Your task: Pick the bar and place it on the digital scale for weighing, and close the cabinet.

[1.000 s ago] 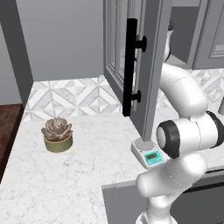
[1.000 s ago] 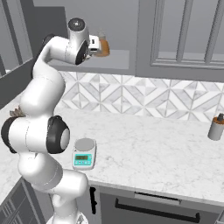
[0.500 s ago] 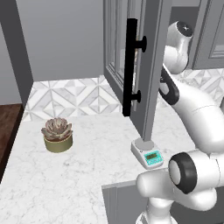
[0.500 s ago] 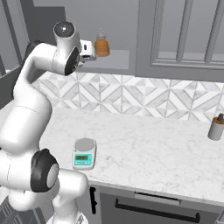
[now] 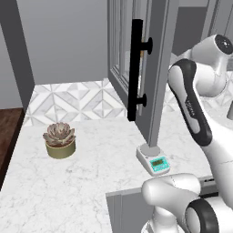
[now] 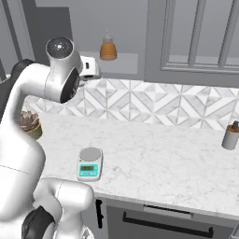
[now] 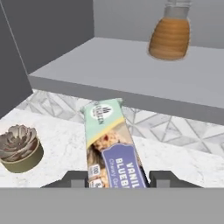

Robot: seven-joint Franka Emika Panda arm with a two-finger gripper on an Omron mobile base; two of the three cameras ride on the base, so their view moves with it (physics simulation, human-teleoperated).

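In the hand view, the bar (image 7: 111,144), with its pale green and lilac wrapper, lies lengthwise between my fingertips (image 7: 75,179). My gripper (image 7: 118,180) is shut on its near end. The gripper (image 6: 92,70) hangs in front of the open cabinet's shelf (image 6: 130,61), above the counter. The digital scale (image 6: 89,163) stands near the counter's front edge, below the gripper, its round plate bare. The scale (image 5: 154,159) sits just under the cabinet's glass-paned door (image 5: 157,68), which stands swung open with its black bar handle (image 5: 135,68) facing out.
An orange-brown bottle (image 7: 169,35) stands on the cabinet shelf (image 7: 131,70). A potted succulent (image 5: 59,139) sits on the counter to the left. A small shaker (image 6: 229,136) stands at the far right by the tiled backsplash.
The arm has drawn back out of the cabinet and lowered, carrying the bar away from the shelf. The orange-brown bottle stays on the shelf and the door has not moved.
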